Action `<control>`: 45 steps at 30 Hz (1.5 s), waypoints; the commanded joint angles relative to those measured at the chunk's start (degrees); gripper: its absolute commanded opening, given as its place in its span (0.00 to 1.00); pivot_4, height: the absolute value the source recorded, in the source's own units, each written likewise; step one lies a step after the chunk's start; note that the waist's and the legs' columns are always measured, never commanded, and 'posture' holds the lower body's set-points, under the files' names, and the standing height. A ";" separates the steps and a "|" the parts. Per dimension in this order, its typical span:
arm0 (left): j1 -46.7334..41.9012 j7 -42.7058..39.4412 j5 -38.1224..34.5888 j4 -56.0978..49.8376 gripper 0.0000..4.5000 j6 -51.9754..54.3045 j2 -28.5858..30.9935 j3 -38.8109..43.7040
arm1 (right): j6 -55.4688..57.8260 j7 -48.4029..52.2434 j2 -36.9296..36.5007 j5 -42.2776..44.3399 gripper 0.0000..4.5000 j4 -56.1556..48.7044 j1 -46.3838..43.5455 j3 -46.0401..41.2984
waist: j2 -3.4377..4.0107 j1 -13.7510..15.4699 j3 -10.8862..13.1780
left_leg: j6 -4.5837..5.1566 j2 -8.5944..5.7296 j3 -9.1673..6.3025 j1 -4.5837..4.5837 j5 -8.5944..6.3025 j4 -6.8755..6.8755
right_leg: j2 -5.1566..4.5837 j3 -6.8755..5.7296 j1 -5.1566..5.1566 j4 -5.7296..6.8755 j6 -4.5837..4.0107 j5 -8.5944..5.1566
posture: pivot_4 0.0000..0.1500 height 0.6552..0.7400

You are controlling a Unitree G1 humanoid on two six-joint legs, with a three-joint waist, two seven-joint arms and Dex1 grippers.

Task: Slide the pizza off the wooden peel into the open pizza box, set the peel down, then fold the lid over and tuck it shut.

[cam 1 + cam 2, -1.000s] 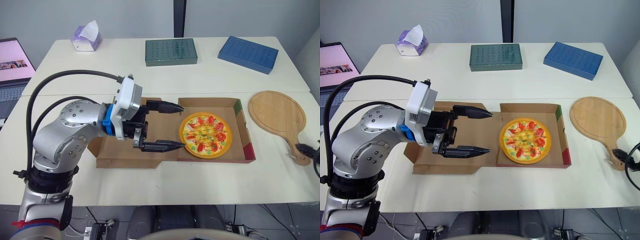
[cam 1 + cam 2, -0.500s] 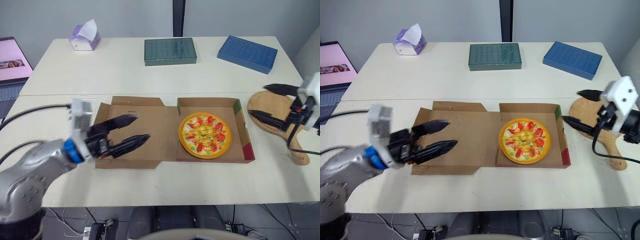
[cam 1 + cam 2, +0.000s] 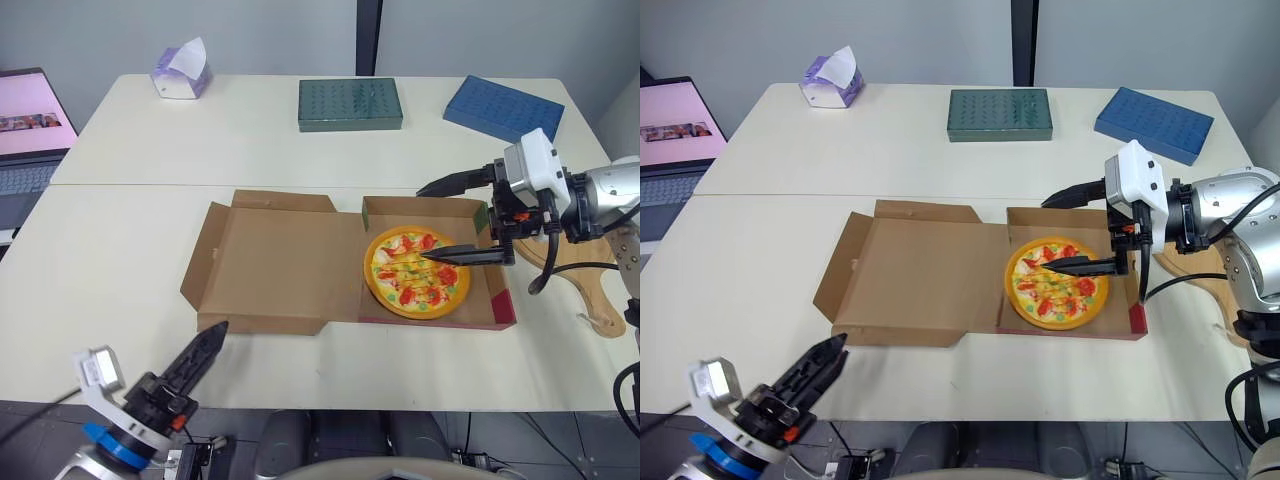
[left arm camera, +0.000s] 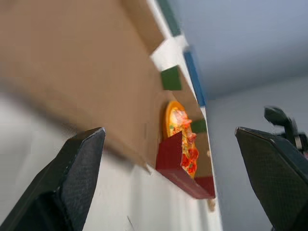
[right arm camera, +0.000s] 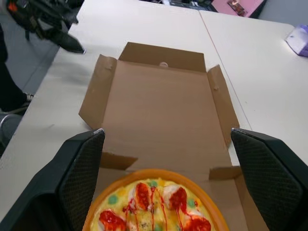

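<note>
Pizza (image 3: 418,272) sits flat in the base of the pizza box (image 3: 425,206), roughly centred, its rim close to the walls. Wooden peel (image 3: 585,285) lies on the table (image 3: 110,260) just beside the box on the robot's right, bare and not gripped, so the slide and the set-down both look done.

Lid (image 3: 270,265) lies fully open, flat on the table on the left side of the base, side flaps splayed out. Nothing folded, nothing tucked.

Right end effector (image 3: 420,223) hangs over the base with its fingers spread wide, one near the back wall and one above the pizza — holding nothing. Left end effector (image 3: 215,333) is low at the near table edge, just short of the lid's front corner, also spread wide and empty.

Left to do, as I judge it: lift the lid over and tuck it shut.
</note>
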 commanded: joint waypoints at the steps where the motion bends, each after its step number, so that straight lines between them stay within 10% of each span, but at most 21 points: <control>1: -0.18 3.97 -1.09 -1.08 1.00 -3.22 -2.25 -4.34 | -1.91 1.79 -0.66 -0.59 0.99 0.57 -1.30 -0.36 | -0.01 0.03 0.00 | 0.00 0.00 0.01 -0.01 0.00 0.00 | 0.00 0.00 0.00 -0.01 0.00 0.00 | 1.00 1.00; 13: -11.19 16.95 2.95 4.01 1.00 -14.89 -12.10 -10.93 | -2.74 3.52 -1.37 -1.59 0.99 1.52 -1.11 -0.82 | -0.01 -0.03 -0.02 | 0.00 0.00 0.02 -0.01 0.00 -0.01 | 0.04 0.01 -0.01 -0.04 0.00 0.01 | 1.00 1.00; 28: -17.51 24.09 4.92 6.53 0.01 -17.61 -12.34 -15.62 | -1.40 3.73 -2.25 -1.26 1.00 1.05 -1.31 -1.20 | 0.97 0.97 -0.34 | 0.01 -0.09 0.02 -0.13 0.00 -0.16 | -0.02 0.01 -0.04 -0.34 0.04 0.02 | 1.00 1.00; 45: -20.74 30.94 3.00 -3.10 0.01 -19.32 -2.56 -11.70 | 1.18 -2.55 -1.72 -3.28 1.00 -0.66 -0.96 -0.33 | 1.27 0.95 -0.61 | -0.09 0.00 0.02 -0.38 0.04 -0.45 | 0.03 -0.11 -0.19 -0.64 0.06 0.04 | 1.00 1.00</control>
